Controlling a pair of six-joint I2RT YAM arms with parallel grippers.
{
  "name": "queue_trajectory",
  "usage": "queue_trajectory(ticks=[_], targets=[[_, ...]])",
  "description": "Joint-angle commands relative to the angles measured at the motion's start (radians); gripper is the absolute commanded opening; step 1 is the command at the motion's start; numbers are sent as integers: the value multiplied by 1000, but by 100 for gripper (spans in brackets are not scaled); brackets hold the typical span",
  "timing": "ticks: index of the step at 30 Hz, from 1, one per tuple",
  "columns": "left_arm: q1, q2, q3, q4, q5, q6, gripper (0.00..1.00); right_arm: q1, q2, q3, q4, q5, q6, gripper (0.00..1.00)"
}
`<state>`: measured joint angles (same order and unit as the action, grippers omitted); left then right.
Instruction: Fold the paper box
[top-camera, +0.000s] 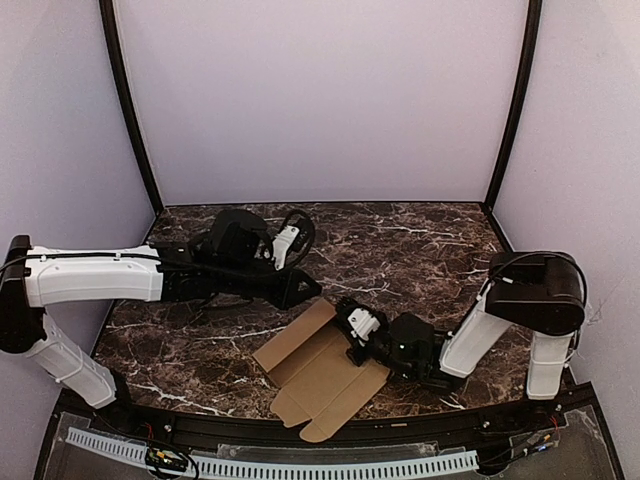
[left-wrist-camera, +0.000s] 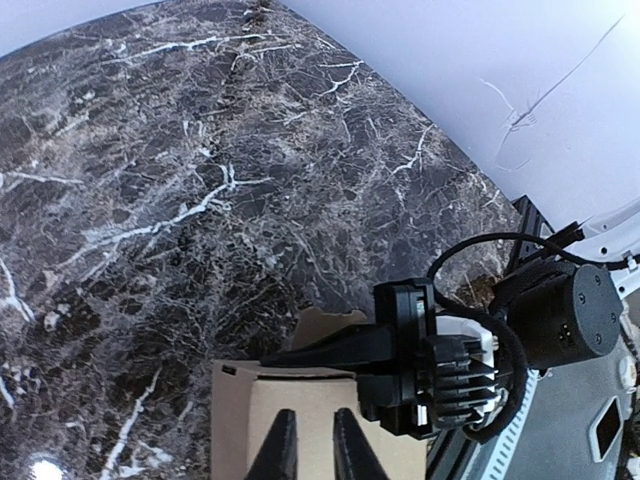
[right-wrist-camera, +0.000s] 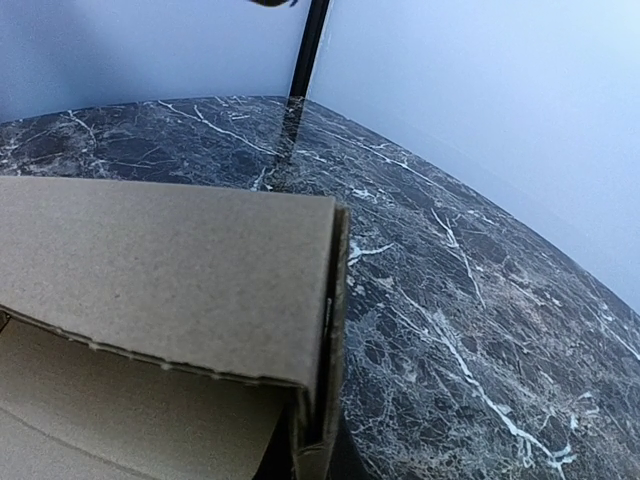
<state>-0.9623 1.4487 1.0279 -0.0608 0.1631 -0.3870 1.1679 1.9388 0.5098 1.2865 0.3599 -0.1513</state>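
Note:
The paper box (top-camera: 318, 378) is a tan die-cut cardboard sheet lying mostly flat on the dark marble table (top-camera: 420, 240) near the front edge. My right gripper (top-camera: 351, 320) is at the sheet's far right side, shut on a raised flap. In the right wrist view that flap (right-wrist-camera: 170, 260) stands folded up close to the camera and hides my fingers. My left gripper (top-camera: 297, 290) hovers well above the sheet's far left corner. In the left wrist view its fingertips (left-wrist-camera: 283, 440) are a narrow gap apart over the cardboard (left-wrist-camera: 232, 430), holding nothing. The right gripper's finger (left-wrist-camera: 330, 350) lies across the flap.
Pale walls enclose the table on three sides, with black posts at the back corners (top-camera: 130, 120). A white slotted cable rail (top-camera: 300, 465) runs along the front edge below the sheet. The two grippers are close together over the sheet's far edge.

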Motion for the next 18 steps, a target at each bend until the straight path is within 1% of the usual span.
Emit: queue_trajectory(ticks=[1,2,4,10,18], targets=[[3,39,15,19,68,-18,6,-11,23,21,35,8,39,0],[3,53,14,22,79,-22,3,-11,26,22,33,8,45,0],[4,74,13,39,88,-36,1,-11,32,23,28,6,54,0],[2,148,27,57,105,-57,1,-11,44,22,27,-2,83,0],[3,180,21,57,96,-64,1,-17,74,33,25,0,124,0]])
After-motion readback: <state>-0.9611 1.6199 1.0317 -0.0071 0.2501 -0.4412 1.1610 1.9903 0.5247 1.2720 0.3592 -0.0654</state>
